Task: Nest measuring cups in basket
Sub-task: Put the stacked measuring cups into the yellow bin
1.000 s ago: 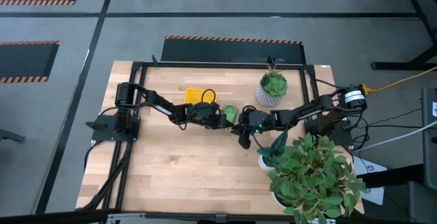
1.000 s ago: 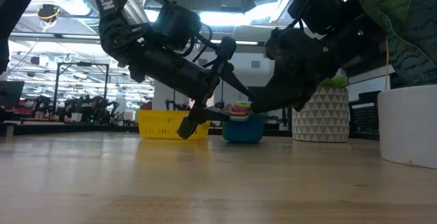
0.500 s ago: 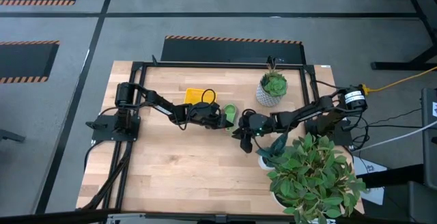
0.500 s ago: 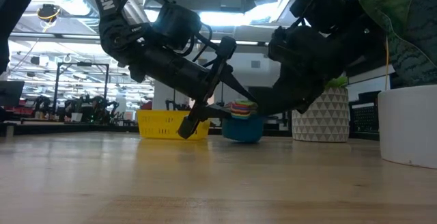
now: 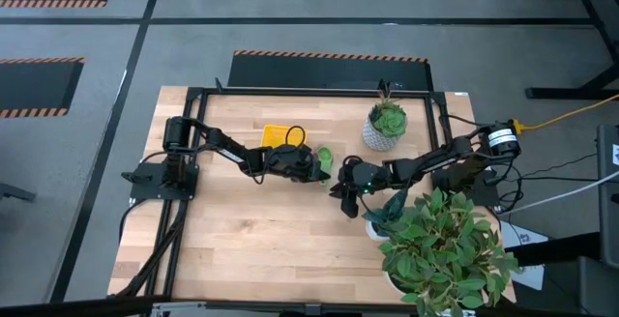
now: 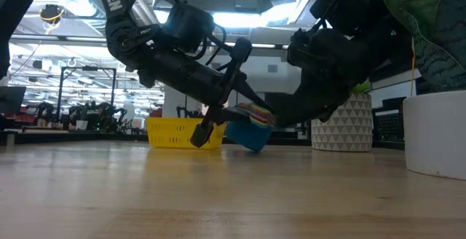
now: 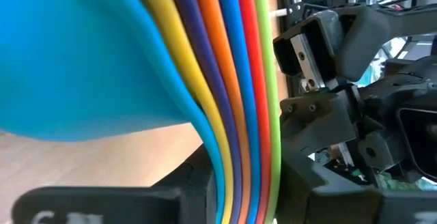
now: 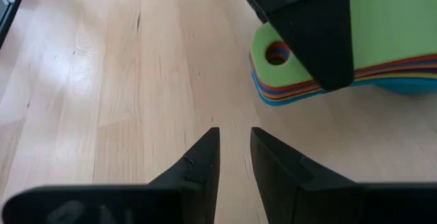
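The measuring cups [image 6: 249,131] are nested in one stack: green on top [image 5: 324,156], blue at the bottom. The stack is tipped on the wood at mid-table, just right of the yellow basket [image 5: 276,135]. My left gripper [image 5: 311,162] reaches in from the left and is shut on the stacked handles. My right gripper [image 8: 232,138] hovers near-right of the stack, its fingers a narrow gap apart and holding nothing. The basket [image 6: 171,132] stands behind my left gripper. My left gripper pinches the whole stack of flat handles [image 7: 235,115] between its two fingers. One finger [image 8: 314,26] lies on the green top handle and the other is under the blue one. The fingers slant down from the table's left, across the handles. The stack hangs tilted, its blue bottom edge [image 6: 255,146] at the table.
A white patterned pot with a small plant [image 5: 385,126] stands at the back right. A big leafy plant in a white pot [image 5: 440,244] fills the near right corner. Bare wood lies toward the near and left edges.
My left gripper has shut on the cups' handles. The stack stood flat on the table before. It is now tipped, with its handle side raised, and has shifted a little toward the basket. My right gripper has moved slightly toward the table's near edge.
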### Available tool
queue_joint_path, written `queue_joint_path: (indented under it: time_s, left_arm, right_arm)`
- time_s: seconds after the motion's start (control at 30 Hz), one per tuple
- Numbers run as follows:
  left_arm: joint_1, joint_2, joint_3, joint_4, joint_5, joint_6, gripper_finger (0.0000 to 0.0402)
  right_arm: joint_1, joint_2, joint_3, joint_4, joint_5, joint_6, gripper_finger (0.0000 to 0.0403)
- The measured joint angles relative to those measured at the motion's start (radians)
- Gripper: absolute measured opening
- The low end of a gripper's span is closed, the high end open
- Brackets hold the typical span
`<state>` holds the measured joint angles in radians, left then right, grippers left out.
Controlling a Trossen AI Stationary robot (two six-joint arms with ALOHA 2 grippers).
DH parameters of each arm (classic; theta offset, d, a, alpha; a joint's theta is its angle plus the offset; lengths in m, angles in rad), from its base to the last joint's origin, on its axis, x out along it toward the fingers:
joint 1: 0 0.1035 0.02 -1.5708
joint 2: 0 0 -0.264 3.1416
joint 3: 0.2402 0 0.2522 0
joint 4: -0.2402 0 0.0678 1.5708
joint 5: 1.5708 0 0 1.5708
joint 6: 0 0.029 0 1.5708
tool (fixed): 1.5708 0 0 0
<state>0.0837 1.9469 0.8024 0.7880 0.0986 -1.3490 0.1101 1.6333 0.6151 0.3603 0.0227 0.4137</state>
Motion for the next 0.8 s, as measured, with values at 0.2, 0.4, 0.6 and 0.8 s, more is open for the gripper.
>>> queue_joint_path:
  time_s: [0.2,0.4,0.6,0.8]
  left_arm:
    - [0.0,0.0,0.0,0.055,0.026,0.019,0.0085]
    - [0.001,0.0,0.0,0.109,0.061,0.022,0.0084]
    - [-0.005,-0.056,-0.001,0.134,0.073,0.031,0.0084]
    - [0.011,-0.159,-0.001,0.123,0.102,0.044,0.0084]
  right_arm:
    - [0.0,0.0,0.0,-0.021,0.0,0.0,0.0087]
    - [0.0,0.0,0.0,-0.04,0.001,0.0,0.0087]
    - [0.0,0.0,0.0,-0.043,0.0,0.001,0.0087]
    - [0.0,0.0,0.0,-0.049,0.0,0.02,0.0087]
